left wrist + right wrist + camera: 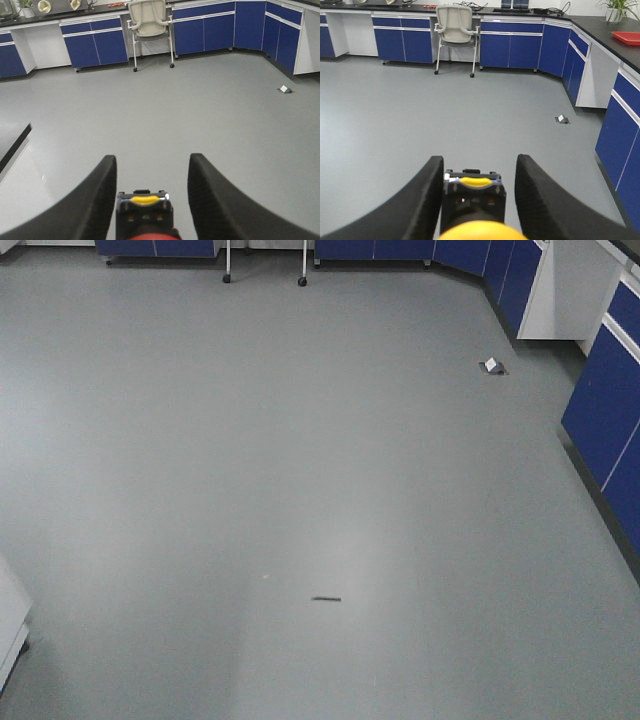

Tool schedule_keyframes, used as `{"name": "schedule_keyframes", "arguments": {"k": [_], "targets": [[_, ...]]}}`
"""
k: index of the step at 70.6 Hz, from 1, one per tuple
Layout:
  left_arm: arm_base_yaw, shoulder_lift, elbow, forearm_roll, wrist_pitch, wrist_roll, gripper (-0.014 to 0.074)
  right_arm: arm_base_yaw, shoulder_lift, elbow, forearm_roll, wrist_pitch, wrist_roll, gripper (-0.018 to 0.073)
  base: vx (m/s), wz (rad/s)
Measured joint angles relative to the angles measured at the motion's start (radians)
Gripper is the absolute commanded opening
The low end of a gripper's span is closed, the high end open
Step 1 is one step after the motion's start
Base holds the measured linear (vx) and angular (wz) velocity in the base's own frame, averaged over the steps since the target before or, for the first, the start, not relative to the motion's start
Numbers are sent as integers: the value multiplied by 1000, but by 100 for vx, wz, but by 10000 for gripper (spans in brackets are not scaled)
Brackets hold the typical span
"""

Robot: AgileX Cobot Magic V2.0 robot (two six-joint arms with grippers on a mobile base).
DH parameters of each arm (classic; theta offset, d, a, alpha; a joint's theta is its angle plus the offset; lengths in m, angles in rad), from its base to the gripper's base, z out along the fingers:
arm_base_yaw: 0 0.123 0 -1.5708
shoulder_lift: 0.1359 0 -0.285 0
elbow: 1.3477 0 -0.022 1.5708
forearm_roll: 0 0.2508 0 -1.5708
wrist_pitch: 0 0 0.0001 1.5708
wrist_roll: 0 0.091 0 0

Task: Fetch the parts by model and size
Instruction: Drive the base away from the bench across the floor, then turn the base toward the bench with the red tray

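Left wrist cam: we see the left gripper (151,157) clamped on the red-capped switch (145,215), cap twd the lens, base block pointing out over the grey floor (150,110). Right wrist cam: the right gripper (480,159) grips the yellow-capped switch (474,200) likewise. Contact pts sit at frame bottom, so the hold is probably firm.

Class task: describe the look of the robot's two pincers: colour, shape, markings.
The left pincer and right pincer look alike: two broad, matte black fingers each, curving to rounded tips. No markings or cables show on them.
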Motion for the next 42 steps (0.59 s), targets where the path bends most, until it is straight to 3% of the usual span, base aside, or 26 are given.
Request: {"name": "schedule_keyframes", "arguments": {"k": [42], "targets": [[0,0,0,0,1,0,-6,0,0,0,0,0,0,-2,64,-6]]}}
